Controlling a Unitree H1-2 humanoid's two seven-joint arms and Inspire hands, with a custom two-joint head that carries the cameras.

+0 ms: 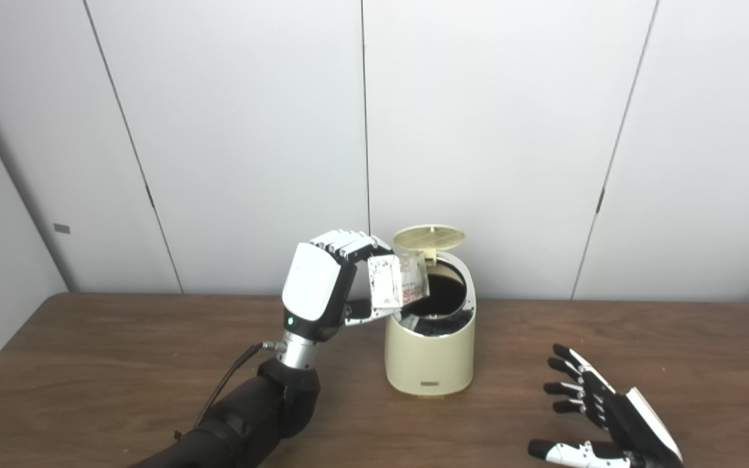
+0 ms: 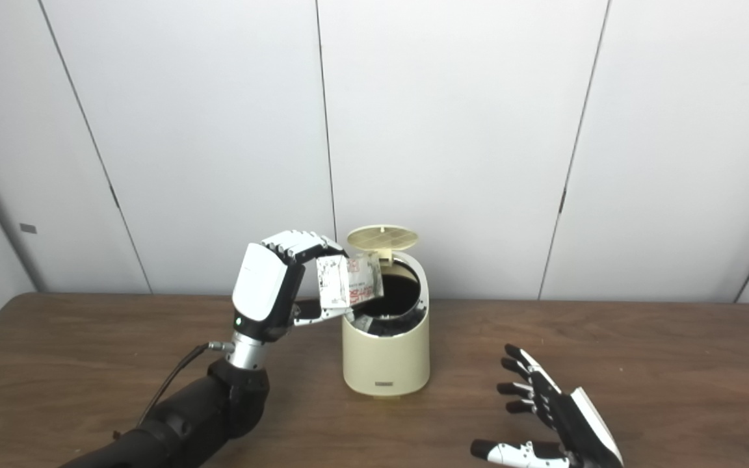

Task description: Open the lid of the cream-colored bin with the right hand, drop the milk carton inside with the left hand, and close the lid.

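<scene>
While its fingers spread wide and hold nothing, the right hand (image 1: 602, 416) hovers low over the table (image 1: 673, 351). Farther back, the raised left hand (image 1: 322, 286) grips the milk carton (image 1: 397, 281) at the bin (image 1: 430, 354) mouth, lid (image 1: 429, 238) standing open behind.

A dark brown wooden table (image 1: 673, 338) stands before pale grey wall panels (image 1: 491, 130).

Red print on the milk carton (image 1: 397, 281) — too blurred to read.
</scene>
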